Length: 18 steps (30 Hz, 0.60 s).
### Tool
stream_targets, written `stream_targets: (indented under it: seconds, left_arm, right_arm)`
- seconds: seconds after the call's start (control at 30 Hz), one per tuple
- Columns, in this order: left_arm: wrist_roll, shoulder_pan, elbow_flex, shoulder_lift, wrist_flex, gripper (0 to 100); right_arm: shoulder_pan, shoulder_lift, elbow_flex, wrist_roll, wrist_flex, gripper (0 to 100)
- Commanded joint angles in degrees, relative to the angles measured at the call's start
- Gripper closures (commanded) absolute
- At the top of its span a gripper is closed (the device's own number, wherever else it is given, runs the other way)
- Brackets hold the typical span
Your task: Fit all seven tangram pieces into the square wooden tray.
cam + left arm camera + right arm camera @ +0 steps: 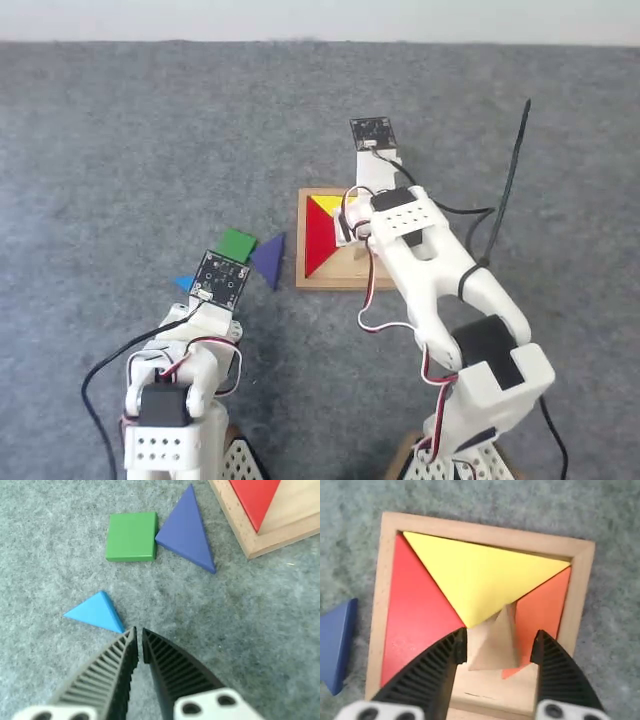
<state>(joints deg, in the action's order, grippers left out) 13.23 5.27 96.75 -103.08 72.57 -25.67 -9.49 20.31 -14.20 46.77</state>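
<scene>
The square wooden tray (485, 532) holds a large red triangle (417, 610), a large yellow triangle (480, 577) and an orange piece (545, 605). A pale wood-coloured triangle (492, 647) lies tilted in the tray, partly on the orange piece. My right gripper (499, 640) is open just above the tray, a finger on either side of that triangle. On the carpet left of the tray (330, 283) lie a dark blue triangle (187, 530), a green square (131, 536) and a small light blue triangle (95, 612). My left gripper (139, 632) is shut on nothing, its tips beside the light blue triangle.
Grey carpet covers the table. The right arm (440, 280) stretches over the tray's near right side, with a black cable (510, 190) behind it. Open carpet lies to the far left and beyond the tray.
</scene>
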Motion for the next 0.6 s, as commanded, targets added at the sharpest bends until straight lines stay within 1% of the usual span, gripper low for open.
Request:
stream_targets:
  seconds: [0.0, 0.33, 0.47, 0.57]
  left_arm:
    - [0.6, 0.3, -0.4, -1.3, 0.2, 98]
    - [0.6, 0.3, -0.4, -1.3, 0.2, 98]
    - [0.6, 0.3, -0.4, -1.3, 0.2, 98]
    - [0.6, 0.3, -0.4, -1.3, 0.2, 98]
  right_arm:
    - [-0.4, 0.6, -0.4, 0.7, -1.0, 79.9]
    - [-0.1, 1.0, -0.5, 1.0, -0.5, 80.0]
    - [-0.7, 3.6, 0.7, 6.2, 3.9, 80.1]
    - [-1.9, 4.7, 2.1, 7.2, 2.8, 80.1]
